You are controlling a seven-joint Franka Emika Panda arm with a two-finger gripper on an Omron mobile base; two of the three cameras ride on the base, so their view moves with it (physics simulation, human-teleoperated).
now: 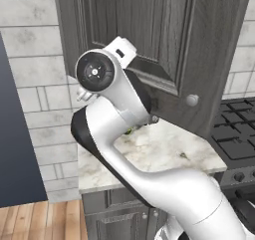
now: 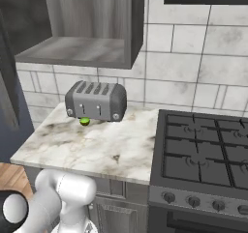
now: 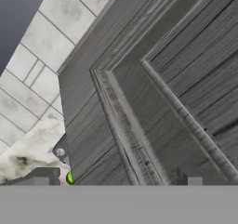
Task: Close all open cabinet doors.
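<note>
Hanging wide open over the table (image 2: pixel 58 145), the cabinet door (image 1: pixel 149 40) swings out from the wall, its dark grey wood-grain face and recessed framed panel turned toward the left base view, its small round silver knob (image 1: pixel 192 100) near the lower corner on the stove side. In the right base view the open cabinet (image 2: pixel 82 50) shows its bare inner shelf above the back of the table, against the tiled wall (image 2: pixel 184 63).

The arm's elbow and wrist rise in front of the door in the left base view, the hand pressed up close to the panel's lower frame. The hand view looks straight onto the door's panel at close range, with the pincer (image 3: pixel 116 181) held near its surface; its two finger tips (image 3: pixel 41 179) stand far apart at the bottom, clamping nothing.

On the marble table a grey toaster (image 2: pixel 96 101) sits at the back edge, just under the open cabinet, and a small green lime (image 2: pixel 85 122) lies touching or just beside its front. The black gas stove (image 2: pixel 203 150) adjoins the table's right edge.
</note>
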